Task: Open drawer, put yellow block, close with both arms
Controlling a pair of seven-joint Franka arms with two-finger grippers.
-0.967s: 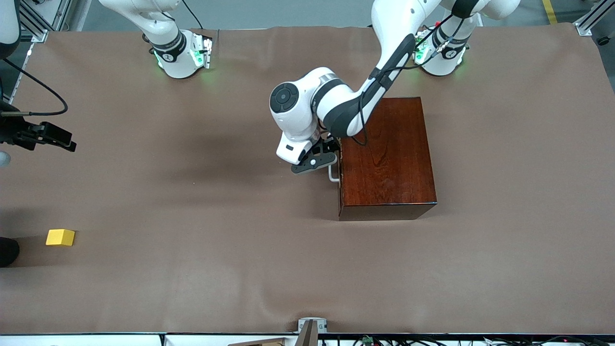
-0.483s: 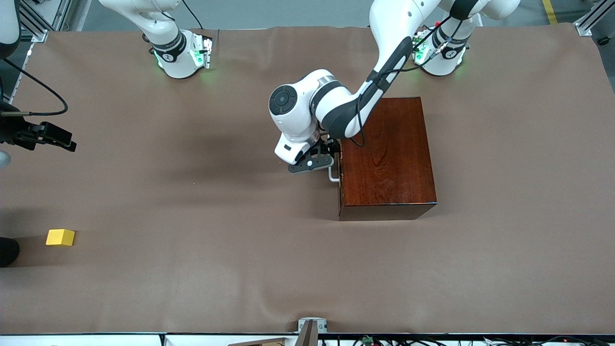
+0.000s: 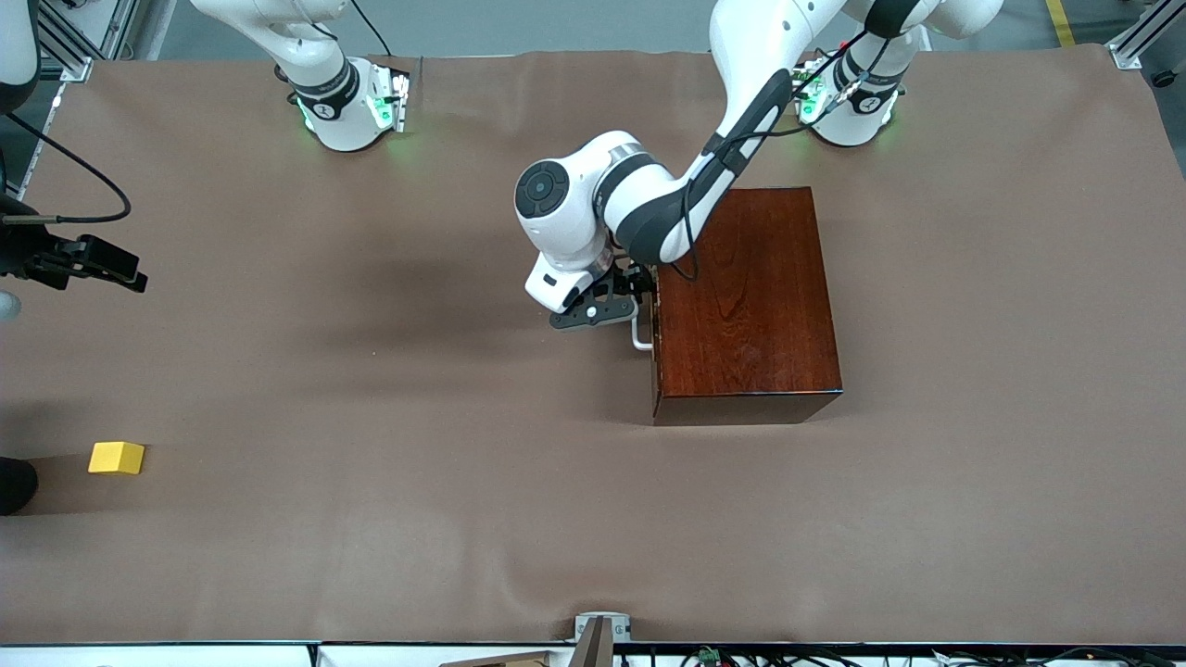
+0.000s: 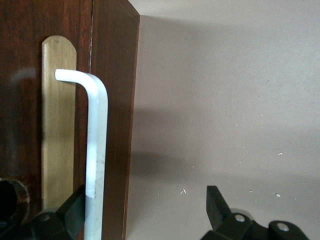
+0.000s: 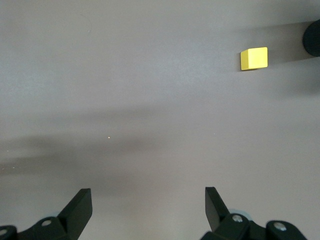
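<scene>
The dark mahogany box stands mid-table with its drawer shut; the drawer front faces the right arm's end of the table. The white bar handle shows close in the left wrist view, on a light wooden plate. My left gripper is open at the handle; the bar lies between the jaws, next to one finger. The yellow block lies on the table near the right arm's end and shows in the right wrist view. My right gripper hangs open and empty over bare table.
Brown cloth covers the table. A dark round object sits at the table's edge beside the yellow block and shows in the right wrist view. A metal bracket stands at the edge nearest the front camera.
My left arm and gripper have shifted slightly toward the right arm's end of the table, at the handle. The box, the yellow block and my right gripper have not visibly moved.
</scene>
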